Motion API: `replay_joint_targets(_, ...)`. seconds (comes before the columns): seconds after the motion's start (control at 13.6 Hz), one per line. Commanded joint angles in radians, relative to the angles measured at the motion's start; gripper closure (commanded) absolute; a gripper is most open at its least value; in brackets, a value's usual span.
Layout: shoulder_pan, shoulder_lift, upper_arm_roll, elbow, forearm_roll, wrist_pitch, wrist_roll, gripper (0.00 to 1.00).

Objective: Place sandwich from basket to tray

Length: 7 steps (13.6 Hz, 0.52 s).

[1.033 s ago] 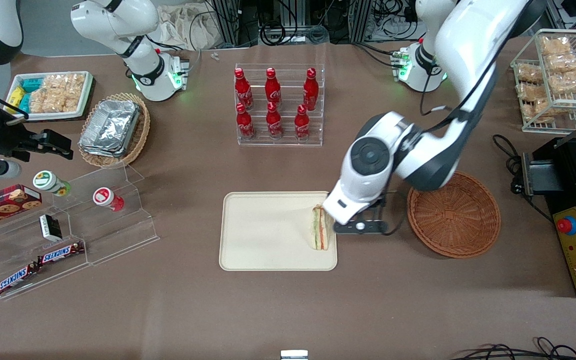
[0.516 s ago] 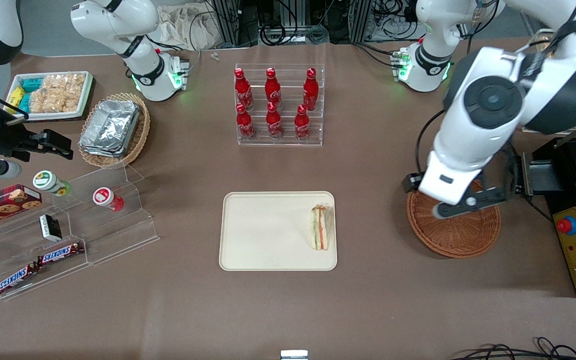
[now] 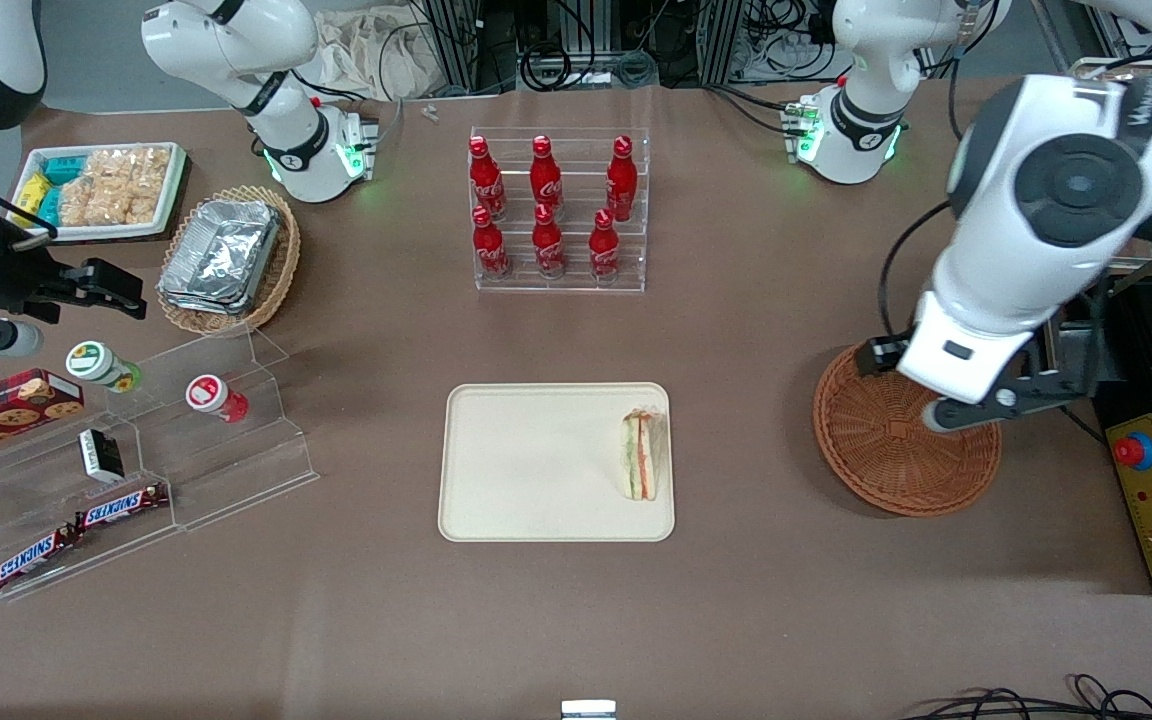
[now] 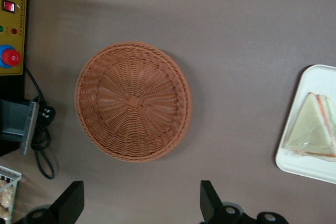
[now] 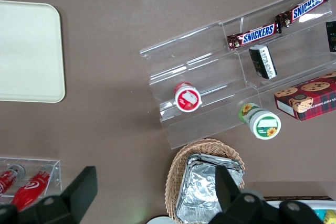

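And the arm's swung clear, gripper (image 4: pixel 139 208) now high above the basket (image 3: pixel 906 435), fingers wide, empty. Sandwich (image 3: pixel 641 455) sits on the tray (image 3: pixel 536 470); just keep retreating smoothly.

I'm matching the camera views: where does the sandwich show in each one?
Front view: sandwich lies on the tray, at the tray's end nearest the basket.
Left wrist view: sandwich on the tray's corner; the tool is open above the basket.
Right wrist view: not in it.
Shared landmark: the tray.

Sandwich (image 3: pixel 640 456) on tray (image 3: pixel 526 465); gripper (image 3: pixel 971 405) above basket (image 3: pixel 886 460).
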Motion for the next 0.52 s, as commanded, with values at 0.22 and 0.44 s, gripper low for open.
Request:
replay_joint_targets(0.22,-0.043,-0.078,0.177,-0.031,-0.087,-0.035,0.21,0.0)
replay_joint_targets(0.44,-0.261,-0.124,0.526,-0.039,-0.222,-0.037,0.382,0.0)
